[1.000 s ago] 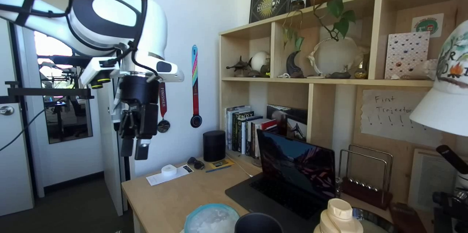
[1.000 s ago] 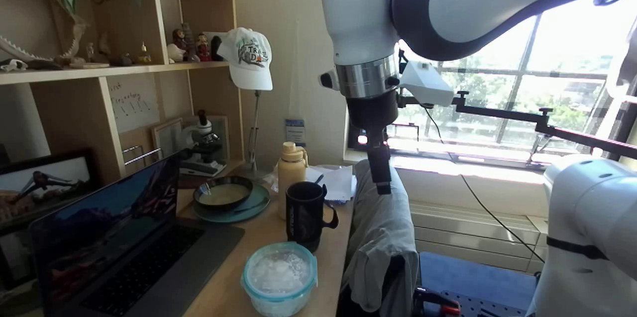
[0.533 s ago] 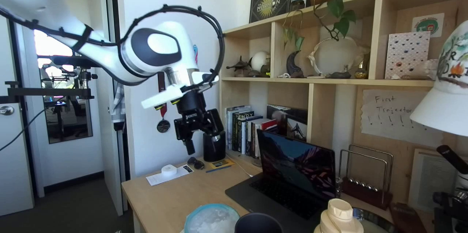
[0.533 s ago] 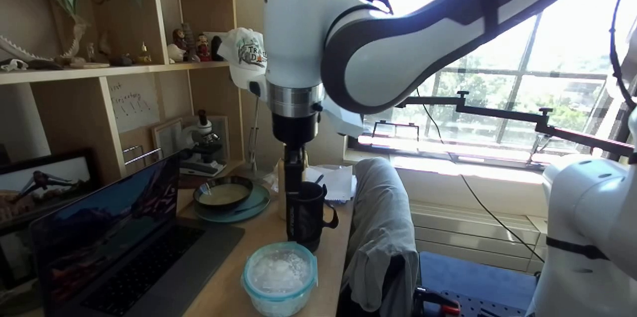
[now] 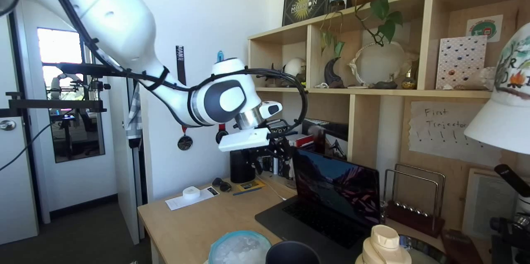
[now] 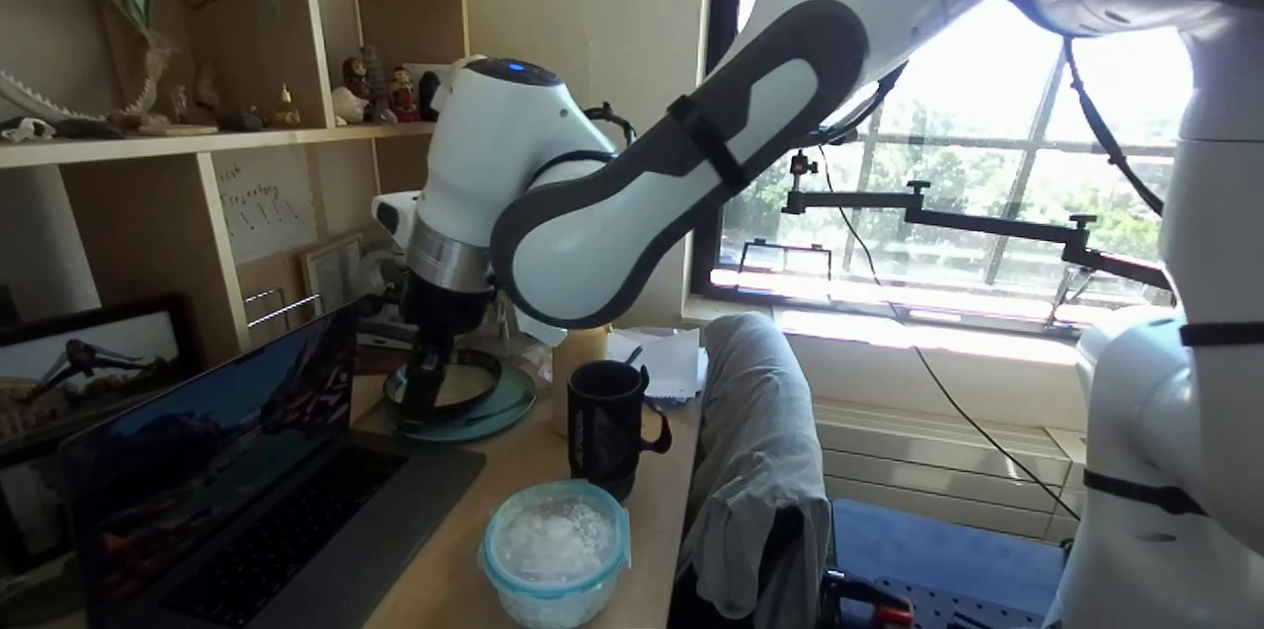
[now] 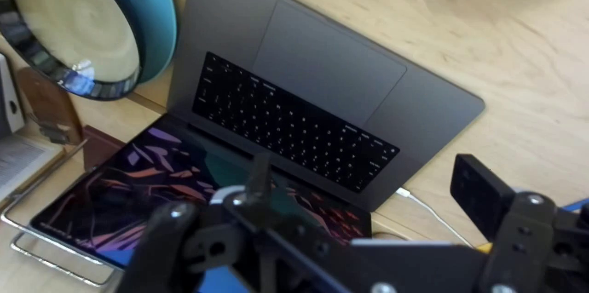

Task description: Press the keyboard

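Note:
The keyboard (image 7: 294, 123) is a black strip of keys set in the base of an open grey laptop (image 7: 331, 54). It lies slanted across the middle of the wrist view and also shows in both exterior views (image 5: 321, 222) (image 6: 286, 535). My gripper (image 7: 368, 187) is open with a wide, empty gap between its fingers. In an exterior view the gripper (image 5: 271, 158) is beside the laptop screen's upper corner, above the desk and apart from the keyboard. In an exterior view the gripper (image 6: 425, 392) appears edge-on in front of the bowl.
The raised laptop screen (image 5: 335, 189) stands behind the keyboard. A bowl (image 7: 131, 77) sits on a teal plate (image 6: 518, 407) beside the laptop. A black mug (image 6: 602, 432), a lidded container (image 6: 555, 550) and a yellow bottle (image 5: 383, 247) stand in front. A black speaker (image 5: 240, 168) and shelf are behind.
In both exterior views the arm has swung toward the laptop and shelf. The gripper has moved from beyond the desk's end to near the screen's corner and tilted. The desk objects have not moved.

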Robot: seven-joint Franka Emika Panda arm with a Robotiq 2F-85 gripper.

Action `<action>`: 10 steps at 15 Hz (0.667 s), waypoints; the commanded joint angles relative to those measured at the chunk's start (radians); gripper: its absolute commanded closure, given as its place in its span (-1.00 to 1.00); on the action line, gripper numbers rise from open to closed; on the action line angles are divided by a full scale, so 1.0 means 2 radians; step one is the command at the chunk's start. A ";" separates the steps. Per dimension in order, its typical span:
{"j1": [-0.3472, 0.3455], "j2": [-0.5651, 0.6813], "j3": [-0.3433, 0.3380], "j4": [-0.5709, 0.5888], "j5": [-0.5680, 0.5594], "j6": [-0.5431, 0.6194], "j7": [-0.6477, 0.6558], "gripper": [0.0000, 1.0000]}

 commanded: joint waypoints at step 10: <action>-0.013 0.093 0.035 0.108 0.076 -0.020 -0.073 -1.00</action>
